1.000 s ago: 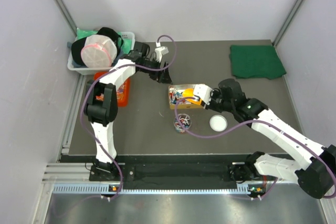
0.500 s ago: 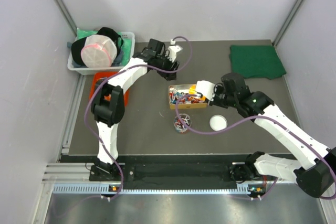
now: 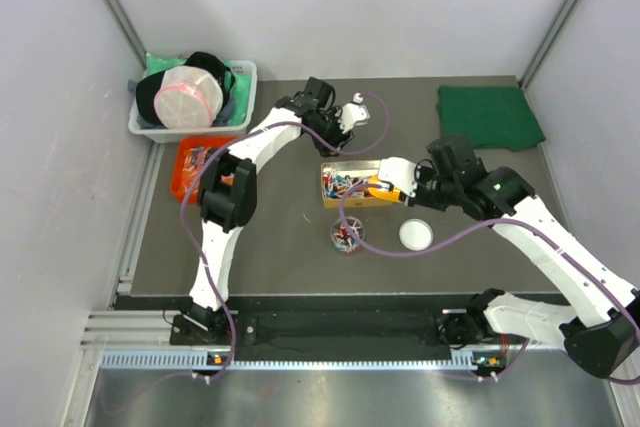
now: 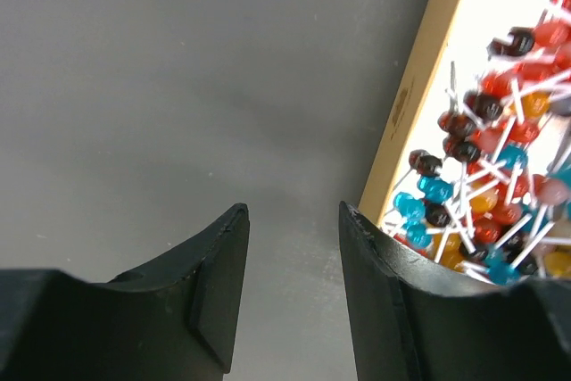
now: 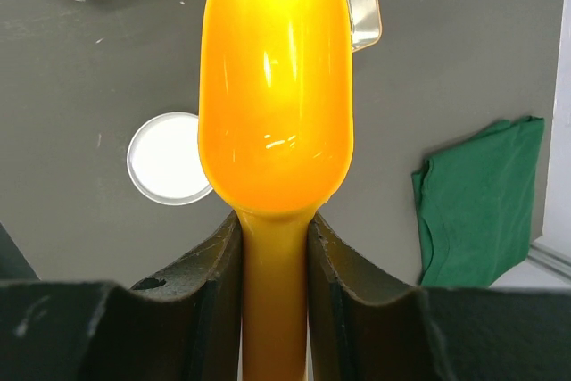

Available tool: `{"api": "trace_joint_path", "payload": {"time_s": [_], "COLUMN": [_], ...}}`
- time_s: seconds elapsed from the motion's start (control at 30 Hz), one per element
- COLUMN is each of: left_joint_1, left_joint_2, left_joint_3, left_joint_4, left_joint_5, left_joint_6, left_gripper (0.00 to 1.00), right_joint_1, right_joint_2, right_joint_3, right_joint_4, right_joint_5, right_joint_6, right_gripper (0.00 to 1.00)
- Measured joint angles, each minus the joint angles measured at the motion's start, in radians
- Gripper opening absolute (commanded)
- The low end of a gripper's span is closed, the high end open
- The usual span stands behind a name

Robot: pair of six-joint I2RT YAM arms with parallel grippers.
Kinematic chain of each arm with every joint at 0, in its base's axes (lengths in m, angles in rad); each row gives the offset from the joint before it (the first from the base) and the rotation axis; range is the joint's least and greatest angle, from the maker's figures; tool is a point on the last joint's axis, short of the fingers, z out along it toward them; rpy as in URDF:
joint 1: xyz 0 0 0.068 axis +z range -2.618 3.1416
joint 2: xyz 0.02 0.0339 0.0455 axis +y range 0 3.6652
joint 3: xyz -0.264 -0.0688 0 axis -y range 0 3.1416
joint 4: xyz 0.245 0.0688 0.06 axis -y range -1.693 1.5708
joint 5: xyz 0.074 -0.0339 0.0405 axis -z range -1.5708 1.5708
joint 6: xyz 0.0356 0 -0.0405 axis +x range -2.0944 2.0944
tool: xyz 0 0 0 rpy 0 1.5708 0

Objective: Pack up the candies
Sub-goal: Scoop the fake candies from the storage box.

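Toward the near edge of the tabletop [image 3: 270, 247], around its middle, a small clear cup [image 3: 333, 237] holds a few candies [image 3: 347, 236], and a white lid [image 3: 416, 235] lies just to its right. Beyond them, an open box [image 3: 326, 187] holds most of the candies, a jumble of red, blue and orange sweets on white sticks. The right gripper [image 5: 274, 225] is clamped on the handle of the orange scoop [image 5: 275, 78], whose bowl lies over the box's right end. The left gripper [image 4: 290, 220] hangs at the box's far side, jaws apart with nothing between them. A green cloth [image 3: 490, 117] lies in the far right corner.
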Motion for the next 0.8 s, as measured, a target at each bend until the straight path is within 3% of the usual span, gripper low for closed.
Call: {"api": "trace_joint_path", "payload": {"time_s": [0.8], "left_joint_1": [-0.021], "left_joint_2": [0.008], "left_joint_3": [0.021], "left_joint_4": [-0.13], "left_joint_5": [0.075], "left_joint_6": [0.203], "left_gripper": [0.43], "right_joint_1": [0.0], "right_joint_2": [0.007], "right_joint_3": [0.013], "right_joint_4": [-0.046], "right_joint_5": [-0.011], "right_joint_6": [-0.007], "right_gripper": [0.0]}}
